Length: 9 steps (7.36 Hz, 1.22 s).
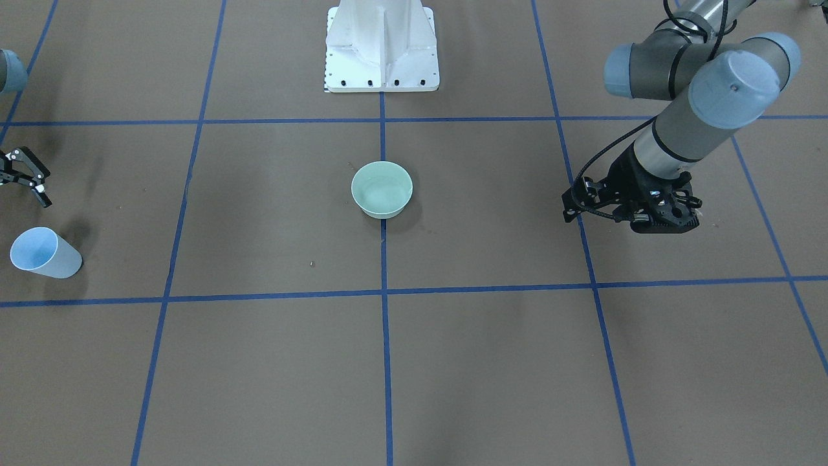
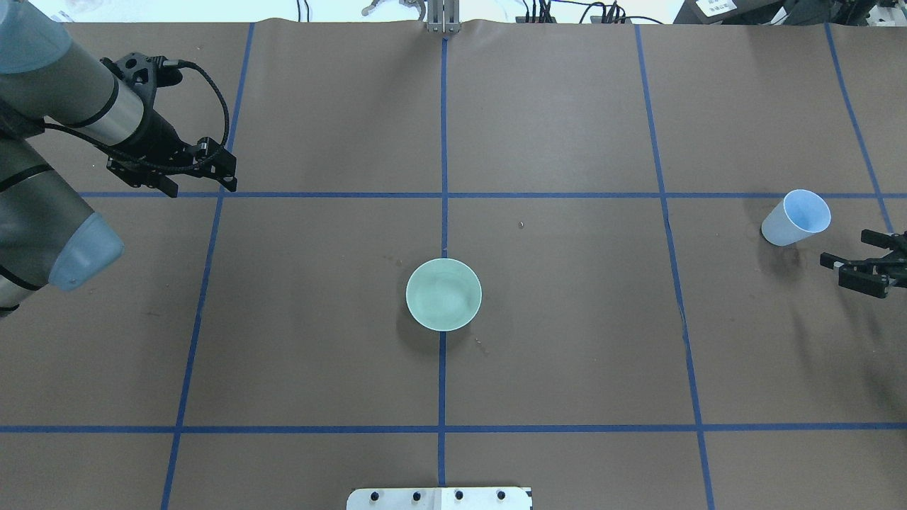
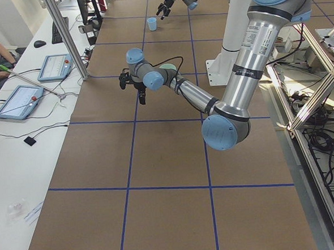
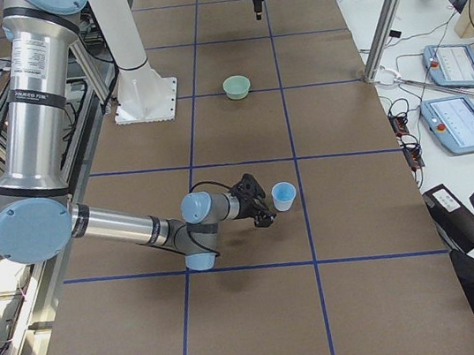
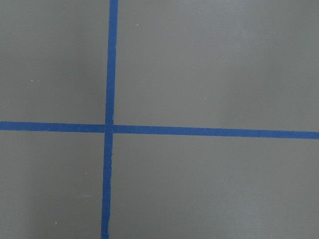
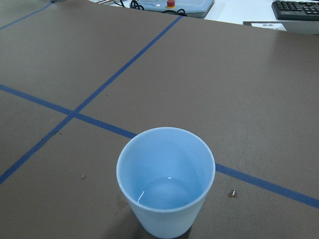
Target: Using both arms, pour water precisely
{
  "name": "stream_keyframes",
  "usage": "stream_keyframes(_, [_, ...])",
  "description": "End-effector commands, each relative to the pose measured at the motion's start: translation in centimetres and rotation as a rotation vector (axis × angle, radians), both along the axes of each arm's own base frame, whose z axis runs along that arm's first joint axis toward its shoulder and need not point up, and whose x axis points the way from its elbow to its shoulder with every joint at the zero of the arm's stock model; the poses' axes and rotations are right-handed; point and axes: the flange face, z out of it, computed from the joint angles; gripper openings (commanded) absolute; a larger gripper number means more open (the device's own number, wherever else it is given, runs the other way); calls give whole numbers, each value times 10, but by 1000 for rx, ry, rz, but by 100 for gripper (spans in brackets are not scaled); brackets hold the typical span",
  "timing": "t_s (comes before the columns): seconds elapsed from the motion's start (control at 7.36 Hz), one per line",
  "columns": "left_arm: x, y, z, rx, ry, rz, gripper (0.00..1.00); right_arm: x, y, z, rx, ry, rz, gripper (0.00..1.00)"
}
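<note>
A pale blue cup (image 6: 165, 186) stands upright with a shallow shiny pool of water (image 6: 167, 195) at its bottom. It shows at the table's right end in the overhead view (image 2: 797, 218) and at the left of the front view (image 1: 42, 254). My right gripper (image 2: 850, 262) is open and empty, a short way from the cup, not touching it; it also shows in the front view (image 1: 43, 188). A mint green bowl (image 2: 443, 294) sits at the table's centre. My left gripper (image 2: 202, 180) hangs open and empty above a tape crossing, far from the bowl.
The white pedestal (image 1: 381, 45) stands at the robot's side of the table. Blue tape lines (image 5: 107, 127) divide the brown table (image 2: 567, 340) into squares. A small crumb (image 6: 232, 193) lies beside the cup. Operator desks with tablets (image 4: 456, 122) flank the far edge.
</note>
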Motion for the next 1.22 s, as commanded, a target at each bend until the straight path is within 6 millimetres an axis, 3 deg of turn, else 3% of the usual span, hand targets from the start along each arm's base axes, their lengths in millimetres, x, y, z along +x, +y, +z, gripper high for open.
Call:
stream_keyframes(0.0, [3, 0, -1, -11, -2, -9, 99, 33, -5, 6, -69, -6, -27, 99])
stream_keyframes(0.27, [16, 4, -13, -37, 11, -23, 99, 66, -31, 5, -158, 0, -9, 99])
stream_keyframes(0.54, [67, 23, -47, -43, 17, -39, 99, 94, -68, -6, -217, 6, 2, 99])
stream_keyframes(0.82, [132, 62, -92, -57, 44, -30, 99, 118, -107, -16, -236, 77, -22, 99])
stream_keyframes(0.95, [169, 86, -108, -36, 41, 0, 99, 123, -116, -15, -245, 115, -31, 99])
stream_keyframes(1.09, [194, 108, -110, -36, 36, 27, 99, 128, -133, -21, -258, 145, -44, 99])
